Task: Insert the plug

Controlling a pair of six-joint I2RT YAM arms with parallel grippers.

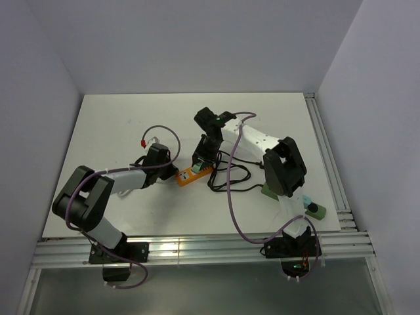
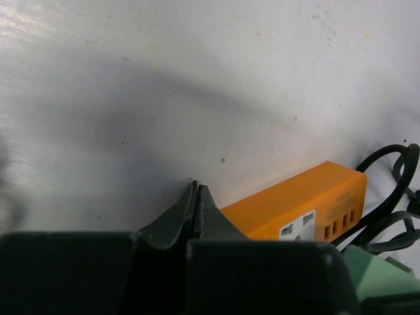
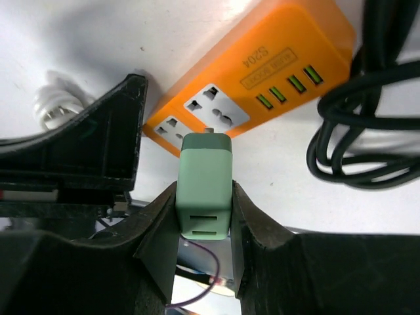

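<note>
Gripped in the right hand [image 3: 205, 220], the pale green boxy plastic plug [image 3: 205, 177] could miss its socket [image 3: 216, 113] and shove the orange plastic power strip [image 3: 289, 39] sideways.

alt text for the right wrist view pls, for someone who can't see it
The right hand grips a pale green plug between its fingers, the plug's front end close to a white socket on an orange power strip. The strip lies on a white table, with a coiled black cable to its right.
</note>
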